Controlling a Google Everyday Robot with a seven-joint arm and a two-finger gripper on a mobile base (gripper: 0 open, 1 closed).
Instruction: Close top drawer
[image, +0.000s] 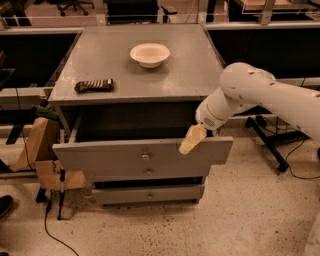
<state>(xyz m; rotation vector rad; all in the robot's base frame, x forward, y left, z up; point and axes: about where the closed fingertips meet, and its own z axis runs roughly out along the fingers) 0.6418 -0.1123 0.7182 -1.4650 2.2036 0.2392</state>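
Note:
The top drawer is a wide grey drawer pulled well out of the grey cabinet, with a small metal knob at the centre of its front panel. Its dark inside shows behind the panel. My gripper hangs from the white arm at the right. It sits at the upper edge of the drawer front, right of the knob, touching or just over the panel.
On the cabinet top stand a white bowl and a dark snack bar. Two lower drawer fronts sit below, the bottom one slightly open. A cardboard piece and wooden block stand at the left. A black stand is at the right.

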